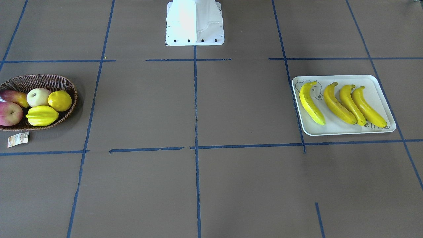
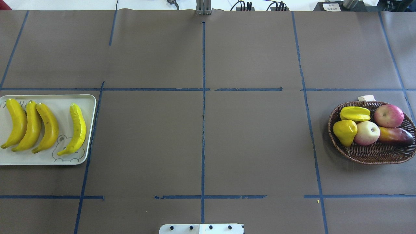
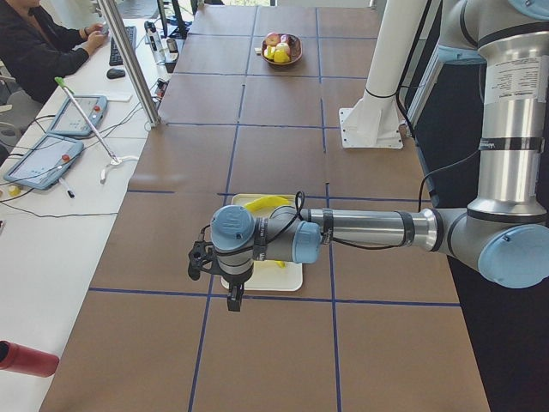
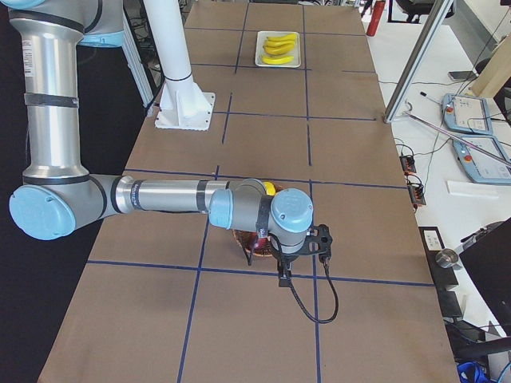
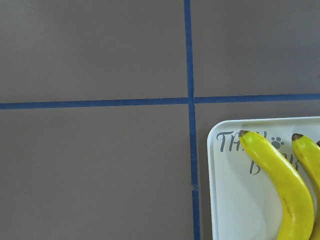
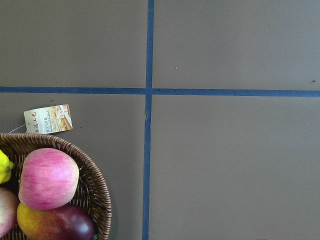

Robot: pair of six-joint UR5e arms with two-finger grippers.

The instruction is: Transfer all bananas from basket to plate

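Note:
Several yellow bananas (image 1: 337, 104) lie side by side on the cream-white plate (image 1: 380, 86), also seen from overhead (image 2: 48, 128) on the plate (image 2: 62, 107). The dark wicker basket (image 1: 43, 78) (image 2: 373, 154) holds no banana. My left gripper (image 3: 233, 299) hangs above the plate's outer end; its wrist view shows the plate corner (image 5: 225, 200) and a banana (image 5: 280, 180). My right gripper (image 4: 283, 275) hangs above the basket's outer end (image 6: 95, 185). Neither gripper's fingers show clearly, so I cannot tell whether they are open or shut.
The basket holds a starfruit (image 2: 355, 113), a lemon (image 2: 345, 131), two apples (image 2: 388, 115) and a mango (image 2: 395, 136). Its paper tag (image 1: 18, 139) lies on the brown table. The white robot base (image 1: 195, 23) stands at the table's robot side.

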